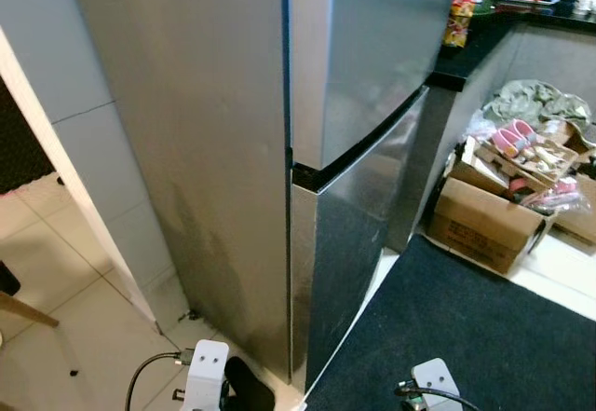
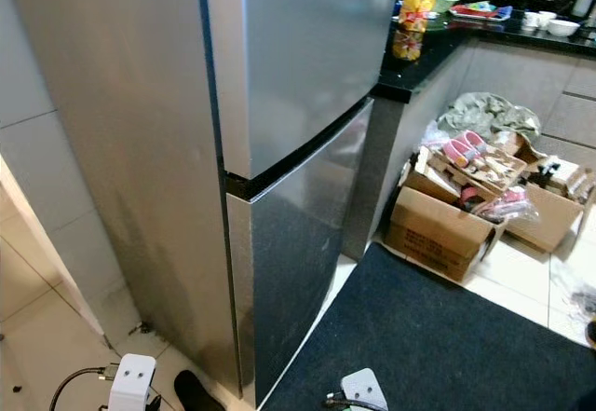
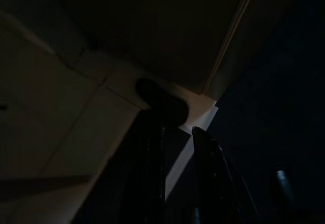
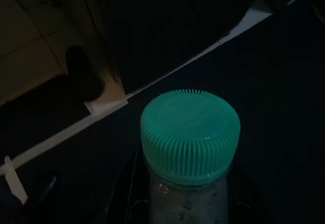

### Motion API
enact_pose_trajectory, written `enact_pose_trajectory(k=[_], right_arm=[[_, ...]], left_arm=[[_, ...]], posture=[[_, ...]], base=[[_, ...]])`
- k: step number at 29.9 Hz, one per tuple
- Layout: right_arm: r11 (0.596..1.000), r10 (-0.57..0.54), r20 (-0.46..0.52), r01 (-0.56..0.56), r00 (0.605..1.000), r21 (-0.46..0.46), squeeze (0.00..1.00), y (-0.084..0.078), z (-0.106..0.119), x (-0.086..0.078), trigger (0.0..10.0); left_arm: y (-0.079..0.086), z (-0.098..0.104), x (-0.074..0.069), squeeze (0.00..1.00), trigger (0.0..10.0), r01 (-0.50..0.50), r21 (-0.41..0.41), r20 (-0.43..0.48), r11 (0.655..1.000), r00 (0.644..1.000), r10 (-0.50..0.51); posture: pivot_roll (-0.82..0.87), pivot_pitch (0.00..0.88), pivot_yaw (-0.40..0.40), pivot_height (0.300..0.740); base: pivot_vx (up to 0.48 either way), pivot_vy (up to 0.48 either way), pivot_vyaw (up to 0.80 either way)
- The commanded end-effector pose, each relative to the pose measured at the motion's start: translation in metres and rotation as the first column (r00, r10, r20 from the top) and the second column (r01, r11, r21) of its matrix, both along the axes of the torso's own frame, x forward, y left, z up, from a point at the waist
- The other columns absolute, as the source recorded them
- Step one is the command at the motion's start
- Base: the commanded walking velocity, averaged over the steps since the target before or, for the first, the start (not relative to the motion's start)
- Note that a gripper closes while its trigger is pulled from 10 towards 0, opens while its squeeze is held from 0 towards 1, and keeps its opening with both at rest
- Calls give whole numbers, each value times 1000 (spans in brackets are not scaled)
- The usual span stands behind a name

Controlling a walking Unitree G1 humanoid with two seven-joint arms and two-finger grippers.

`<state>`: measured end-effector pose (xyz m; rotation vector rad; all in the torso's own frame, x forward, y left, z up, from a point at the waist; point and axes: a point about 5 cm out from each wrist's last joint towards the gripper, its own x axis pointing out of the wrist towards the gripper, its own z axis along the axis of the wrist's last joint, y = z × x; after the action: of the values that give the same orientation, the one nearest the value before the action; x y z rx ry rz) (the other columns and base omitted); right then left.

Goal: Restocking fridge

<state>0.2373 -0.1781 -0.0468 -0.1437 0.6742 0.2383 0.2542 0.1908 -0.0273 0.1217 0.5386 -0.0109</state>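
A tall steel fridge [image 1: 233, 150] stands right before me with its upper door [image 1: 372, 57] and lower door [image 1: 363, 234] both closed. My right gripper [image 4: 188, 196] hangs low over the dark mat, shut on a clear bottle [image 4: 189, 203] with a ribbed green cap [image 4: 189, 132]. My left gripper [image 3: 177, 148] hangs in the shade by the fridge's lower corner, slightly open, a strip of pale floor showing between its fingers [image 3: 152, 173]. Both wrists [image 1: 207, 374] [image 1: 433, 378] show at the bottom of the eye views.
A dark mat [image 1: 466, 336] lies in front of the fridge doors. Cardboard boxes [image 1: 489, 215] full of shoes and clutter stand to the right under a black counter [image 1: 484, 38] carrying a snack packet [image 1: 459, 6] and dishes. A white wall [image 1: 84, 150] and tiled floor [image 1: 65, 336] lie left.
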Motion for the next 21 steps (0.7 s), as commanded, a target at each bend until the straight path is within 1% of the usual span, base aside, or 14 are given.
enact_pose_trajectory(k=[1,10,21], right_arm=[[1000,-14,-4,14,1000,-7,0,-5,-1,-2,10000],[1000,-17,-2,17,1000,-6,0,-6,-1,-3,10000],[1000,-18,5,18,1000,-5,0,-6,1,0,10000]], left_arm=[[-7,-6,-5,0,10000,13,-17,-40,1000,999,-14],[-6,-5,-4,0,10000,5,-6,-36,1000,999,-5],[1,-2,-1,0,10000,-25,-12,-21,1000,999,24]], posture=[[7,123,-24,740],[-2,119,-19,740],[-2,119,-17,740]], base=[[0,0,0],[0,0,0],[0,0,0]])
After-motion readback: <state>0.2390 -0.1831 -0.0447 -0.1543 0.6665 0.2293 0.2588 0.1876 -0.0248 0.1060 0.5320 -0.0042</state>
